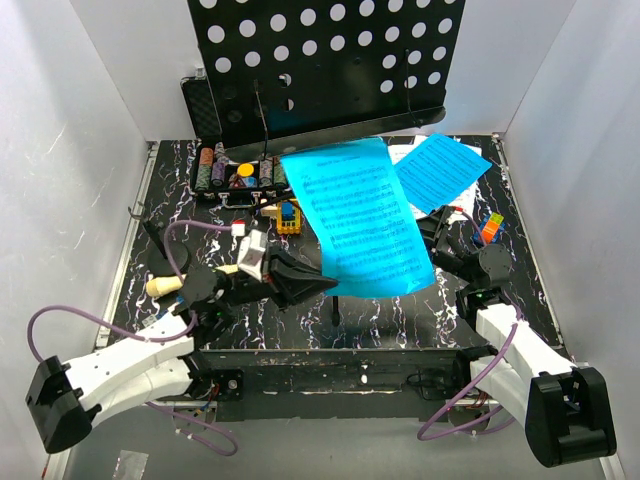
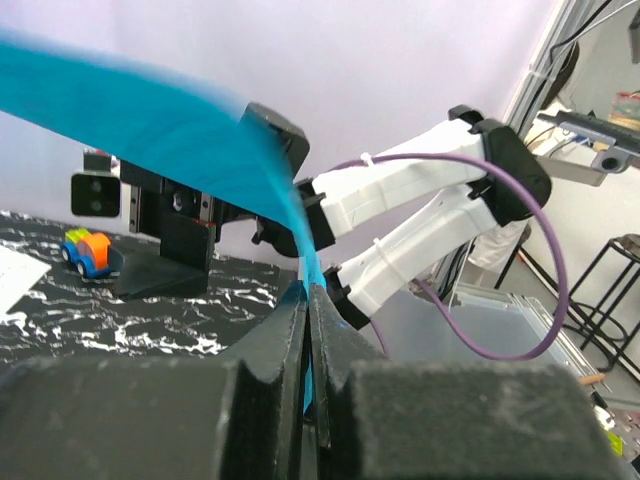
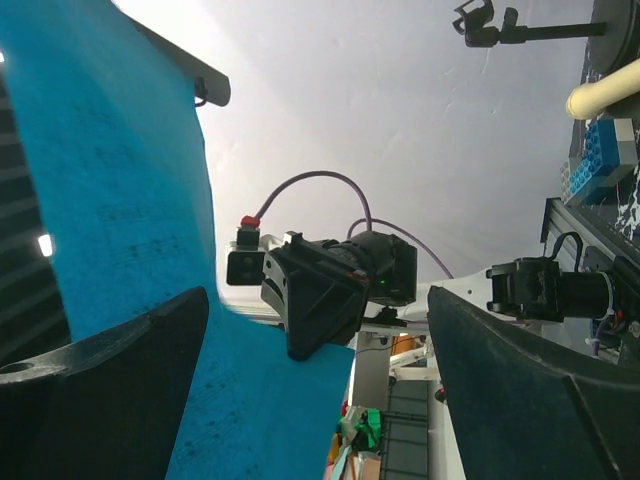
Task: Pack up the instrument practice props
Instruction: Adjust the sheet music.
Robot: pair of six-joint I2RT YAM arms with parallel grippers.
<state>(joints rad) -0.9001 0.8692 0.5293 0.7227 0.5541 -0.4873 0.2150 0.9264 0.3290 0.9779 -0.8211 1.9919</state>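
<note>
The black music stand's hole-punched desk (image 1: 320,60) stands at the back. One blue sheet-music page (image 1: 360,220) is held up curved in the air. My left gripper (image 1: 328,283) is shut on its lower left edge, and the left wrist view shows the jaws (image 2: 308,300) pinching the blue page (image 2: 150,110). My right gripper (image 1: 437,245) stands open beside the page's right edge, holding nothing; its fingers (image 3: 110,370) frame the page (image 3: 120,200). A second blue page (image 1: 440,170) lies at the back right. The cream microphone (image 1: 165,286) lies at the left. The mic stand (image 3: 490,22) shows in the right wrist view.
A black case of poker chips (image 1: 235,175) sits under the stand's desk. Coloured toy blocks (image 1: 288,218) lie in front of it and a coloured cube (image 1: 490,228) is at the right. White walls close in both sides and the back.
</note>
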